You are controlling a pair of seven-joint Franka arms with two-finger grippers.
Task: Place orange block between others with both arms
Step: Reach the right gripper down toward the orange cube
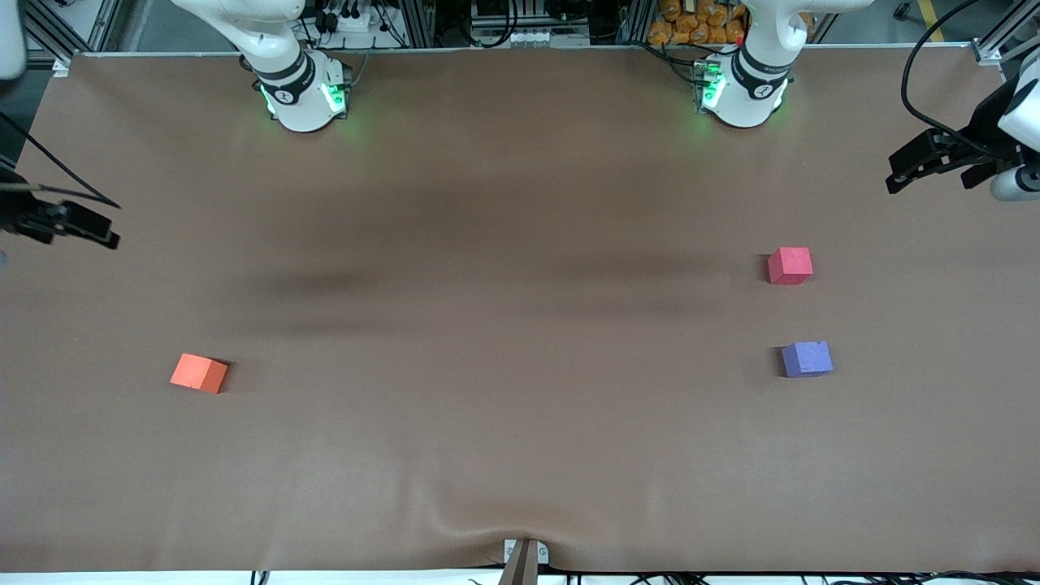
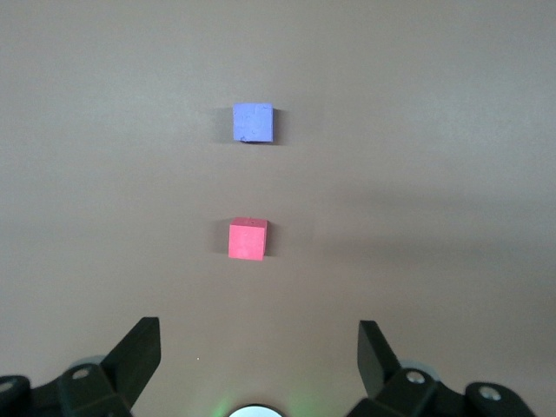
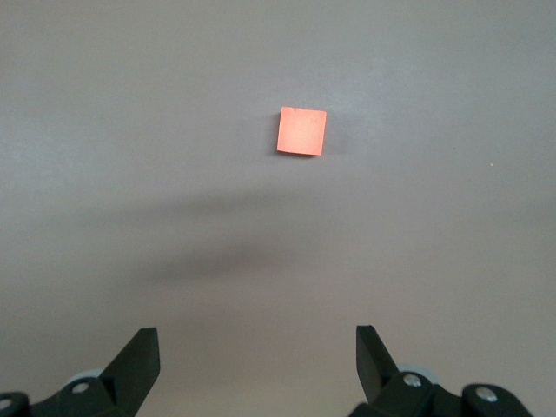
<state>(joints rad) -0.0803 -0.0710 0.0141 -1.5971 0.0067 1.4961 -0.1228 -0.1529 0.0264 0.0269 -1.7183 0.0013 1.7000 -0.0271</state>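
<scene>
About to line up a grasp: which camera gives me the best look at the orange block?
The right wrist view: the orange block sits alone, large, just ahead of the open right tool. The front view shows it smaller, toward the right arm's end of the table. The left wrist view misses it.

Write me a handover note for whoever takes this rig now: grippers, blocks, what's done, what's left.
Left gripper: open, empty, up at its arm's end of the table.
Right gripper: open, empty, up at its own end.
Orange block: alone on the table toward the right arm's end.
Pinkish-red cube and blue-purple cube: toward the left arm's end, apart, blue-purple one nearer the front camera.
Done: nothing.
Left: pick up orange, set it in that gap.
</scene>
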